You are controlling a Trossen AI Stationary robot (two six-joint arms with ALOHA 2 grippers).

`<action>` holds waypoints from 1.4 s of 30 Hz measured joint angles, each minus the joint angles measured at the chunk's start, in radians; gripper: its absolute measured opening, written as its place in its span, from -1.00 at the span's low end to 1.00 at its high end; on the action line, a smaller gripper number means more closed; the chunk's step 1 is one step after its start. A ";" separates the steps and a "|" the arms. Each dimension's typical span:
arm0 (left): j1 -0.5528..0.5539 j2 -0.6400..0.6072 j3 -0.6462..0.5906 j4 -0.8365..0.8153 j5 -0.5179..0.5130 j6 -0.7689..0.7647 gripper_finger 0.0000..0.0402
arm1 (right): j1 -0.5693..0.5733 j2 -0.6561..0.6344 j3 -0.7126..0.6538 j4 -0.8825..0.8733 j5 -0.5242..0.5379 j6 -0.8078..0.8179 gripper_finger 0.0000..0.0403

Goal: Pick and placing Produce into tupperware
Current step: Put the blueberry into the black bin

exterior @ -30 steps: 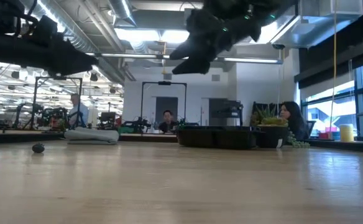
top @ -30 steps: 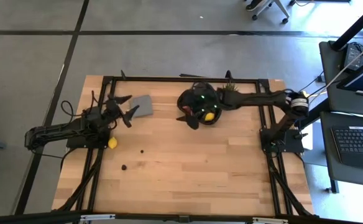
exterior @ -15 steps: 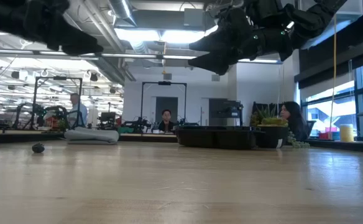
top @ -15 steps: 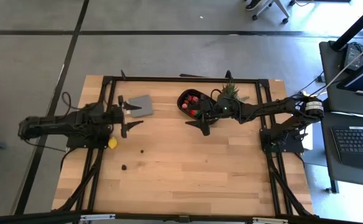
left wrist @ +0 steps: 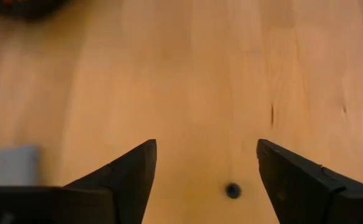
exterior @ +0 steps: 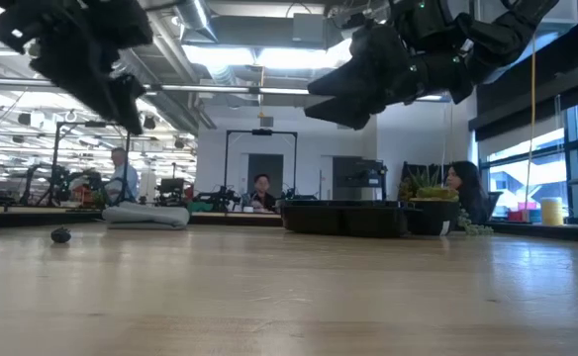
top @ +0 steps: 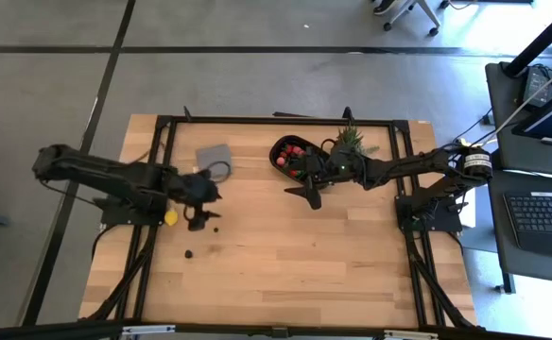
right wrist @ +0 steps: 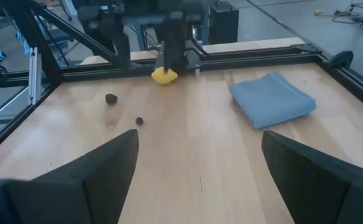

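2 open grippers, left gripper (top: 201, 213) above 1 dark berry (top: 216, 228).

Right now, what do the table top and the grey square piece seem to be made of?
The table top looks like pale wood with a smooth finish: plank seams and grain show. The grey square piece seems to be soft folded cloth, matte, with rounded edges.

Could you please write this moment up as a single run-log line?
left gripper: open, empty, above small dark berry | right gripper: open, empty, beside tupperware | lemon: on table
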 joint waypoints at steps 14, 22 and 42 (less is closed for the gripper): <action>-0.216 0.294 -0.008 0.027 -0.051 -0.459 0.14 | 0.000 0.000 0.000 -0.090 0.000 -0.048 0.70; -0.255 0.419 -0.008 0.026 -0.084 -0.530 0.14 | 0.000 0.001 0.000 -0.100 0.000 -0.049 0.70; -0.246 0.511 -0.007 0.036 -0.098 -0.522 0.14 | 0.000 0.001 0.000 -0.101 0.000 -0.052 0.70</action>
